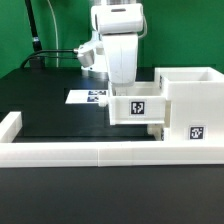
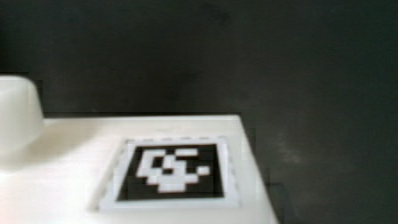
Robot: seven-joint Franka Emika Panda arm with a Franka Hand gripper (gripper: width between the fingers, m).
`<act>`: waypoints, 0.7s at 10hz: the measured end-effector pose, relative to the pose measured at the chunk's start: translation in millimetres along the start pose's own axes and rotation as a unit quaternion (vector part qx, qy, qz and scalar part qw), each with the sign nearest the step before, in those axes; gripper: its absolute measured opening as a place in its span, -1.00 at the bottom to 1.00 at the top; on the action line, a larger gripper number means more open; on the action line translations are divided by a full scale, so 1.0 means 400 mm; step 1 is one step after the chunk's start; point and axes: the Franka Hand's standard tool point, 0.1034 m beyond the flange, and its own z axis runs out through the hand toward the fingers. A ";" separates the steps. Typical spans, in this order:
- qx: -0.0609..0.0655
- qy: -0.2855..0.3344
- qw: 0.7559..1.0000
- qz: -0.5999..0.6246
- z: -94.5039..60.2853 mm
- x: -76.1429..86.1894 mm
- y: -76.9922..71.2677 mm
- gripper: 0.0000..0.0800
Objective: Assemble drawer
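A small white open-top tray (image 1: 138,106) with a square tag on its near face sits against the open side of the tall white housing (image 1: 192,100) at the exterior view's right. It is lifted off the mat. My gripper (image 1: 124,84) hangs straight down into the tray at its left end, and its fingertips are hidden behind the tray's near face. The wrist view shows a white tagged face (image 2: 173,168) close below, with a rounded white part (image 2: 15,112) at the edge, and no fingers in sight. The second tray sits low in the housing, its knob and front edge showing.
The low white border wall (image 1: 70,150) runs along the near side of the black mat (image 1: 50,105). The marker board (image 1: 88,97) lies flat on the mat behind the gripper. A black cable runs along the back left.
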 end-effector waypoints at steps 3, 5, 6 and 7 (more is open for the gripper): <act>0.002 0.001 1.000 0.010 0.008 0.030 -0.002 -0.89; 0.002 0.001 1.000 0.013 0.008 0.038 -0.001 -0.89; 0.002 0.001 1.000 0.015 0.008 0.042 -0.001 -0.89; 0.002 0.002 1.000 0.018 0.008 0.052 -0.001 -0.89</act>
